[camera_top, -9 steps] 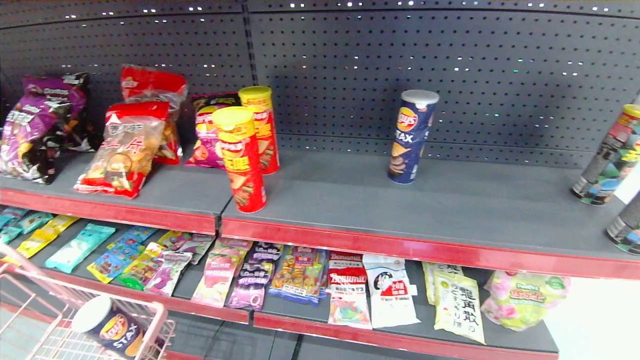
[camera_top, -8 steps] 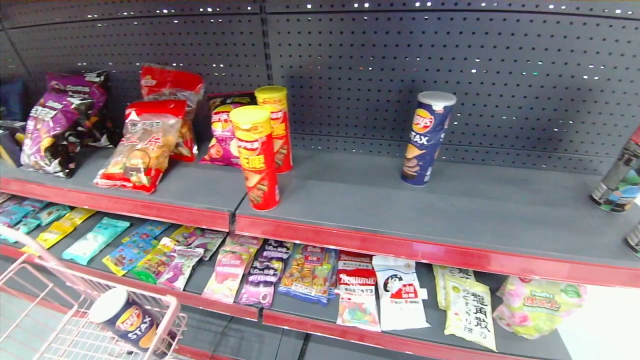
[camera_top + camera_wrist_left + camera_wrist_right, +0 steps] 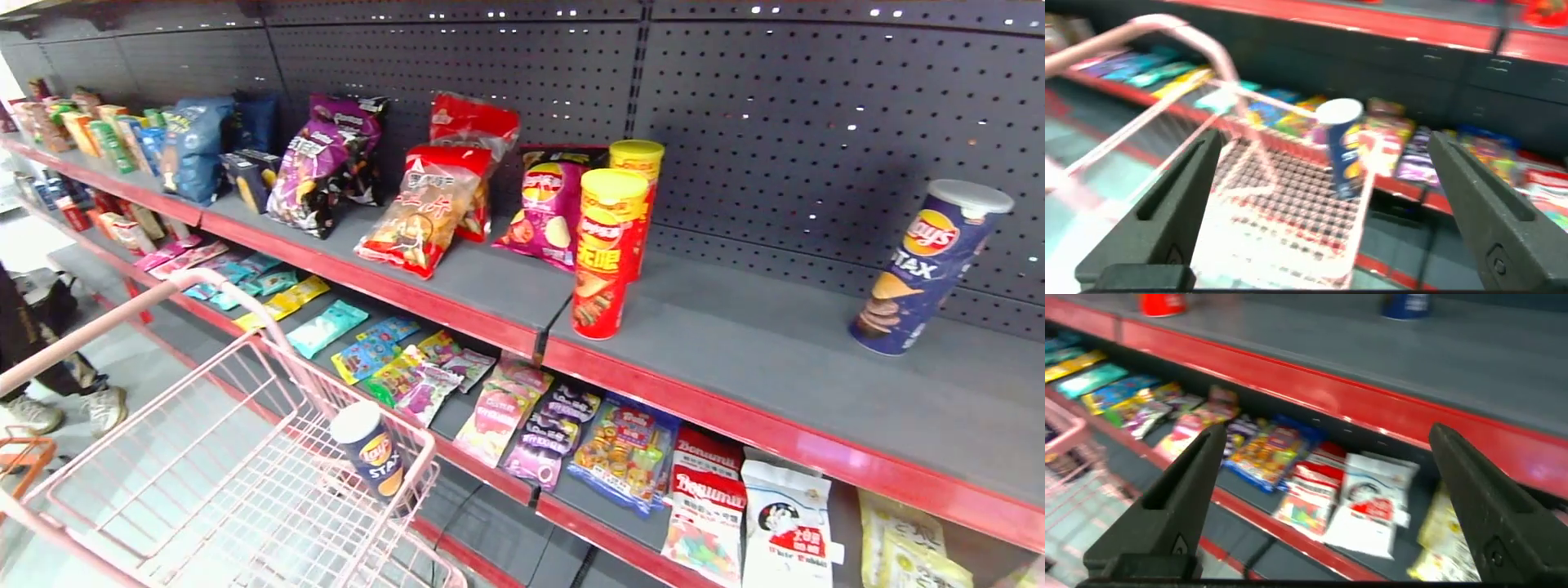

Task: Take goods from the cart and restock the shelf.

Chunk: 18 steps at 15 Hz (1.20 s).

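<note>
A pink wire cart (image 3: 204, 482) stands at the lower left in the head view. A blue chips can (image 3: 369, 451) stands upright in its far right corner. In the left wrist view my left gripper (image 3: 1324, 139) is open, and the same can (image 3: 1343, 147) stands some way ahead between its fingers, untouched. Another blue can (image 3: 927, 269) stands on the grey shelf (image 3: 735, 359) at the right. My right gripper (image 3: 1328, 433) is open and holds nothing. It hangs in front of the shelf's red front edge (image 3: 1315, 384), over the packets on the lower shelf.
Two red cans (image 3: 604, 253) stand mid-shelf, with snack bags (image 3: 424, 212) and boxes to their left. Bare shelf lies between the red cans and the blue can. Flat candy packets (image 3: 490, 408) cover the lower shelf. A pegboard wall (image 3: 816, 122) backs the shelf.
The head camera has swung left, so the whole picture shifted right and more of the cart and the left shelf shows. The cans and bags themselves have not moved.
</note>
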Motion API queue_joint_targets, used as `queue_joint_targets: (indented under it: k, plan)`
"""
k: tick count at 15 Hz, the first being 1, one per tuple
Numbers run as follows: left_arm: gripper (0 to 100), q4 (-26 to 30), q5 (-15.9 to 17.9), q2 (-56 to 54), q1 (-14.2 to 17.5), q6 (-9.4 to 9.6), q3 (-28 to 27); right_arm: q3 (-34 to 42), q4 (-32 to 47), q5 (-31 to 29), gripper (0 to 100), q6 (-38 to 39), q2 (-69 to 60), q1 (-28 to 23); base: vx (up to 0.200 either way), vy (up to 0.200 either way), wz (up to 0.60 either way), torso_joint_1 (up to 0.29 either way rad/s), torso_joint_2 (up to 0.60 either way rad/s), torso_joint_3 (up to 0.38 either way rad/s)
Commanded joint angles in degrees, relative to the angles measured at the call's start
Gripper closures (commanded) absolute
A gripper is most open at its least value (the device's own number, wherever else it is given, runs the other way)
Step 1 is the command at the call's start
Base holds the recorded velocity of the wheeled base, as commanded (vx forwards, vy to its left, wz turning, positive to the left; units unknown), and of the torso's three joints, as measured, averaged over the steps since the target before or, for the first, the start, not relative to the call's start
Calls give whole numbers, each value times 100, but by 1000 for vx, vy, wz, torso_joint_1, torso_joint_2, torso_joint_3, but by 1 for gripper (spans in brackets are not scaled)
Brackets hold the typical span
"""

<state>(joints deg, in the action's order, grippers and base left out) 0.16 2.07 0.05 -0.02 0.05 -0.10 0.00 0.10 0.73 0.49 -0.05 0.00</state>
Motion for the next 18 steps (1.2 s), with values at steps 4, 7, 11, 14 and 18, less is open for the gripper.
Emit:
queue_joint_targets:
  k: [4, 7, 11, 14, 18]
  plan:
    - [0, 2, 4, -5, -6, 4, 1, 0, -1, -3, 0, 4, 5, 0, 0, 0, 0, 0, 0, 0]
    - [0, 2, 4, -5, -6, 4, 1, 0, -1, -3, 0, 13, 5, 0, 0, 0, 0, 0, 0, 0]
    - [0, 2, 4, -5, 2, 4, 1, 0, -1, -3, 0, 22, 5, 0, 0, 0, 0, -38, 93, 54]
    - [0, 2, 4, -5, 2, 4, 1, 0, -10, -3, 0, 22, 5, 0, 0, 0, 0, -137, 356, 203]
    - [0, 2, 4, -5, 2, 4, 1, 0, -10, -3, 0, 22, 5, 0, 0, 0, 0, -159, 403, 239]
